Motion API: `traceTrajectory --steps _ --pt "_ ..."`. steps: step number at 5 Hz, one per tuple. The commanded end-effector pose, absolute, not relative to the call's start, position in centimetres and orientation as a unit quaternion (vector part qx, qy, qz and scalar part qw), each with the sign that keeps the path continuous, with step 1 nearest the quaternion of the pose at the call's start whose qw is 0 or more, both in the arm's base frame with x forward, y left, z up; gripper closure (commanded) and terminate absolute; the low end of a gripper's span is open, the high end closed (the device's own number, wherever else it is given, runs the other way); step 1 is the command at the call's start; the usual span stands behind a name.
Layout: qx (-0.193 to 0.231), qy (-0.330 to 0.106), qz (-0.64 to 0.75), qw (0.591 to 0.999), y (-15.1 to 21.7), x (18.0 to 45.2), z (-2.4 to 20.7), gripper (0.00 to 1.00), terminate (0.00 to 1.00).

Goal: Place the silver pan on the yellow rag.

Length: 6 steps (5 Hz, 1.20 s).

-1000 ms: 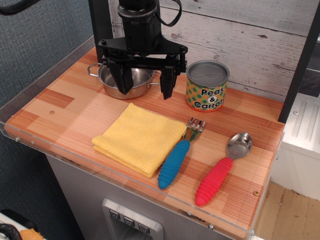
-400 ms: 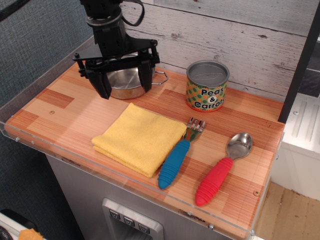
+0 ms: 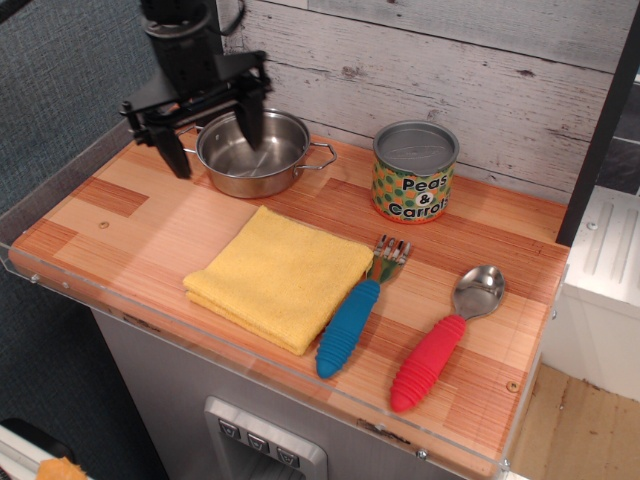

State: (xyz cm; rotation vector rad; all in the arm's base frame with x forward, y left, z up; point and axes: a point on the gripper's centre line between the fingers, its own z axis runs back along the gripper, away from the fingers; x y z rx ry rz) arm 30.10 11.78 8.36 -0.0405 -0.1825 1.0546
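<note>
The wooden counter (image 3: 520, 300) carries everything, and the yellow rag (image 3: 280, 275) lies folded and flat near its front edge, bare on top. Taking the rag as the landmark, the gripper (image 3: 214, 128) hangs behind it and toward the left rear corner, its dark fingers spread wide and holding nothing; one finger (image 3: 250, 115) looks to reach over the bowl of the silver pan (image 3: 252, 153) while the other (image 3: 173, 150) stands outside the pan's left rim, so the jaws appear to straddle that left wall. The pan sits upright just behind the rag, apart from it, one wire loop handle (image 3: 322, 155) pointing right. Behind and right of the rag stands the Peas & Carrots can (image 3: 414, 172), well clear of the pan. Right of the rag, touching or nearly touching its edge, lies the blue-handled fork (image 3: 356, 312), and farther right the red-handled spoon (image 3: 440, 340). The step in hand looks like securing a grip on the rim. To do it well, lower until the fingers bracket the wall deeply, close firmly since polished steel may slip, lift straight up to clear the thick cloth, then carry forward and set the pan down centred and level.
</note>
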Motion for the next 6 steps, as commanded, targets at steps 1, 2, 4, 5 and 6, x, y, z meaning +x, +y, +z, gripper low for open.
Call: traceTrajectory --steps 1,2,4,5,6 --pt "0.022 -0.099 0.541 0.835 15.2 31.5 8.2 0.0 0.0" --pt "0.017 -0.085 0.522 0.848 15.4 32.4 6.4 0.0 0.0" --pt "0.042 -0.081 0.499 0.862 15.4 33.4 3.7 0.0 0.0" --pt "0.046 -0.071 0.493 0.866 15.5 33.7 2.8 0.0 0.0" --pt "0.045 -0.071 0.484 0.871 15.5 33.8 2.6 1.0 0.0"
